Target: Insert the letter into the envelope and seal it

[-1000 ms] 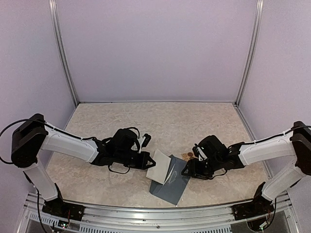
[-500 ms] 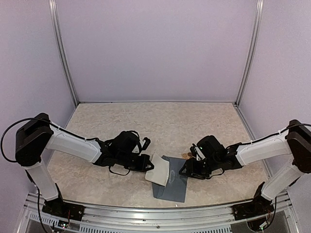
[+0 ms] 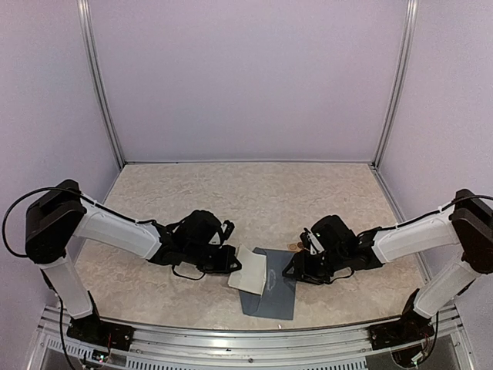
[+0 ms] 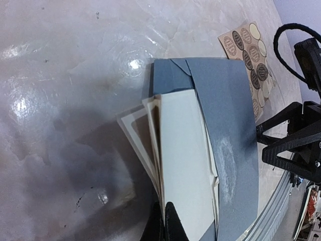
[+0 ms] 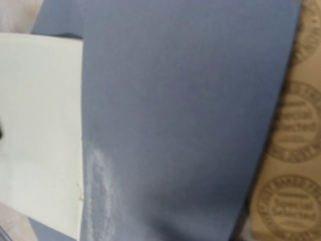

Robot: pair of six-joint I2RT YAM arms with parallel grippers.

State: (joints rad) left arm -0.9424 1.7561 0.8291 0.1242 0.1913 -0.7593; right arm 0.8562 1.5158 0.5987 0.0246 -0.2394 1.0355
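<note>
Inward, low, left gripper (image 3: 234, 265) pinching letter (image 3: 253, 271)

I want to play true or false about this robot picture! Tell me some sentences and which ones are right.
1. The letter is cream-coloured. True.
2. The envelope is red. False: it is slate blue.
3. The letter is all the way inside the envelope. False: much of it sticks out.
4. A sheet of round stickers lies at the envelope's edge. True.
5. The left gripper pinches the letter. True.
6. The right gripper hangs high in the air. False: it is down low at the envelope.
</note>
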